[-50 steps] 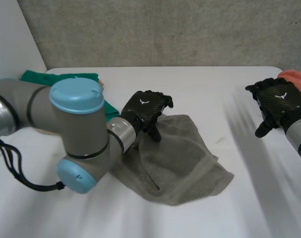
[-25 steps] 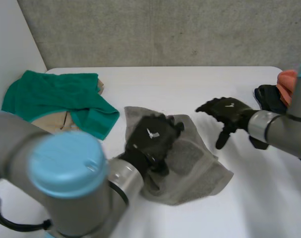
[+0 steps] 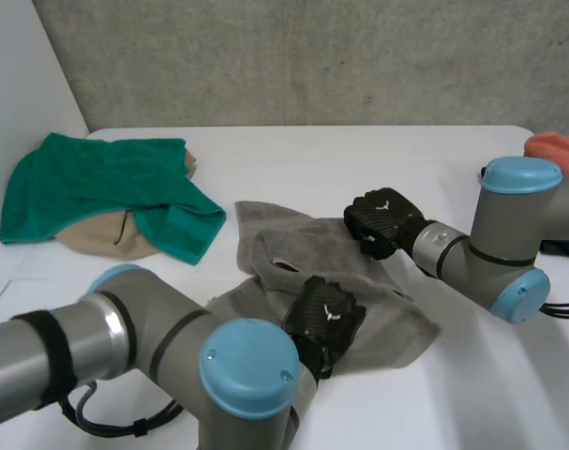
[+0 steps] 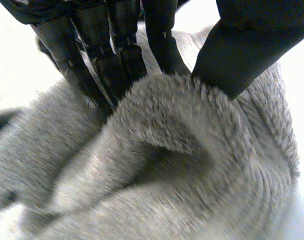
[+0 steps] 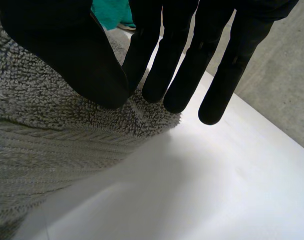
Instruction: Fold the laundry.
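Moved: since half a second ago the left hand [image 3: 323, 319] has drawn back to the near edge of the grey terry towel [image 3: 359, 281], and the right hand [image 3: 382, 220] has reached its far right corner.
Left hand: fingers [image 4: 91, 75] and thumb clamped on a raised fold.
Right hand: thumb and straight fingers [image 5: 167, 75] pinching the corner.
Writing: small white mark on each hand's back, unreadable.
Towel: rumpled, mid-table, long axis running far-left to near-right.
Surface: white table [image 3: 359, 159]; green cloth [image 3: 97, 178] over tan cloth [image 3: 92, 239] far left; orange cloth [image 3: 556, 145] far right; concrete wall [image 3: 312, 56] behind.
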